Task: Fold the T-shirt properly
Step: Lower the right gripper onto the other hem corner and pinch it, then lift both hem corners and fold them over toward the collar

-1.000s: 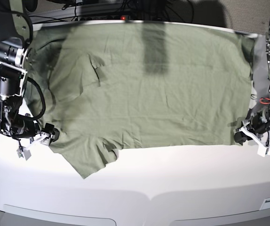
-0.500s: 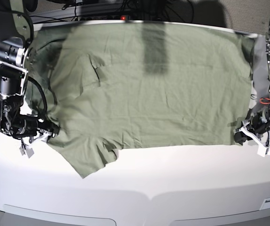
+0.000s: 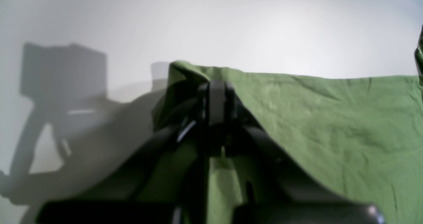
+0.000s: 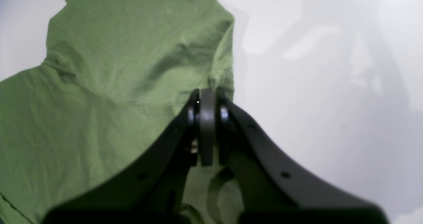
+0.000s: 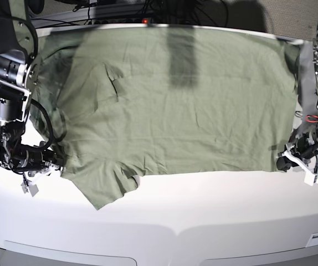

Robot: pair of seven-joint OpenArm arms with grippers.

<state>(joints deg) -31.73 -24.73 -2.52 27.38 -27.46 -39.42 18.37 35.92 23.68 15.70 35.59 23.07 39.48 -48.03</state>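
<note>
Right at the right gripper [image 4: 207,96], the jaws are pressed together on the edge of the T-shirt [image 4: 115,85] — a small ridge of sage-green fabric bunches up just beyond the tips, where the shoulder edge meets the white table [image 4: 314,85]. Beyond and to its left the sleeve rises in soft wrinkles; to its right lies bare tabletop.

The left gripper [image 3: 216,88] is likewise clamped on cloth — a lifted hem corner peaks just past its tips, with the shirt body stretching off to its right and bare table on its left.

In the base view the T-shirt [image 5: 175,105] lies spread flat between the two grippers, the right gripper [image 5: 55,163] at the shoulder, the left gripper [image 5: 285,161] at the hem corner.
</note>
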